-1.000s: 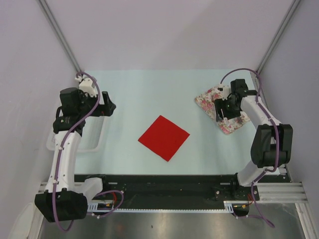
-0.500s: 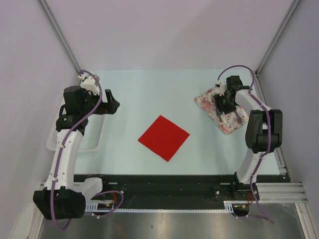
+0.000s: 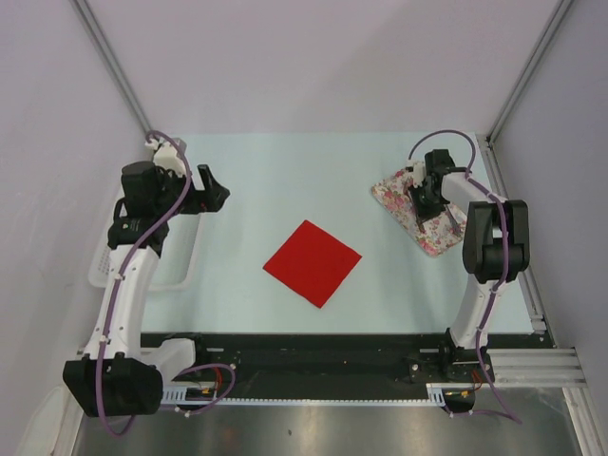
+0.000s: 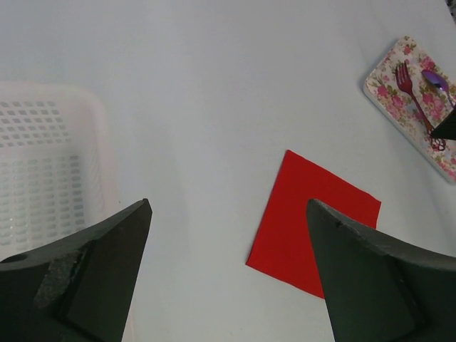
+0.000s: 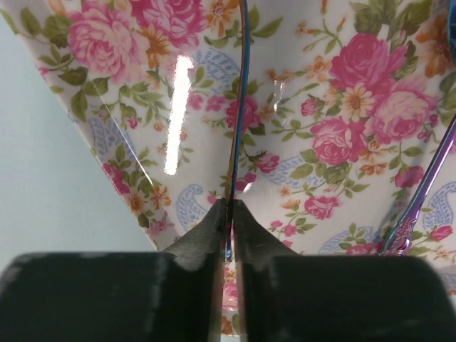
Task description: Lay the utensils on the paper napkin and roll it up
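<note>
On the floral plate (image 5: 342,142), right claw (image 5: 229,214) clamps the fork beside the spoon; napkin (image 3: 313,262), well away, lies bare, unrolled; left claw (image 4: 228,214) gapes.

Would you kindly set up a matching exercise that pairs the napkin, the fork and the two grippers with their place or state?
Things:
1. napkin
2. fork
3. left gripper
4. right gripper

Places or states:
A. shut on a slim handle
B. lying on the floral tray
C. open
D. flat on the table, nothing on it

Pairs: 1-D, 2-B, 3-C, 4-A
</note>
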Action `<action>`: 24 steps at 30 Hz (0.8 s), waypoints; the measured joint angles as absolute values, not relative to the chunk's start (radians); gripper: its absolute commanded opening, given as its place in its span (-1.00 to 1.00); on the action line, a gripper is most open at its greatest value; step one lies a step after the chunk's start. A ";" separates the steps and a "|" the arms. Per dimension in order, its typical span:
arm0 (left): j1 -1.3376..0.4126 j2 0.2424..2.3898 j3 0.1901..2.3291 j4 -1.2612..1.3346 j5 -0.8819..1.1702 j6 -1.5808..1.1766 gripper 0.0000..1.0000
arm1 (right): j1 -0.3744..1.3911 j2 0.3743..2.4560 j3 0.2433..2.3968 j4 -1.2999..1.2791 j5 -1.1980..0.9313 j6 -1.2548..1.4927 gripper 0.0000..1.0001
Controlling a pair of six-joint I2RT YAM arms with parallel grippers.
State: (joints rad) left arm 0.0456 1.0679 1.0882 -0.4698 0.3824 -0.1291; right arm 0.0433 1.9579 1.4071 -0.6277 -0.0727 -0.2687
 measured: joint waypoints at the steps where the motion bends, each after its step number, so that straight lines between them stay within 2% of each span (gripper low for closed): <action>1: 0.046 1.073 1.088 -0.466 0.385 -0.138 0.89 | 0.045 1.962 1.407 -0.625 -0.067 -0.268 -1.00; 9: 0.046 1.100 1.088 -0.424 0.424 -0.234 0.89 | 0.055 1.949 1.421 -0.636 -0.052 -0.312 -1.00; 16: 0.043 1.071 1.088 -0.338 0.468 -0.370 0.89 | 0.094 1.744 1.520 -0.708 -0.113 -0.317 -1.00; 24: 0.019 1.086 1.099 -0.242 0.585 -0.514 0.84 | 0.414 1.406 1.509 -0.666 -0.135 -0.412 -1.00</action>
State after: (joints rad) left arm 0.0185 1.0863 1.0992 -0.2424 0.5854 -0.5144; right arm 0.4141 1.4063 1.5085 -0.6659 -0.1352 -0.4122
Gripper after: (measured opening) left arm 0.926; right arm 0.012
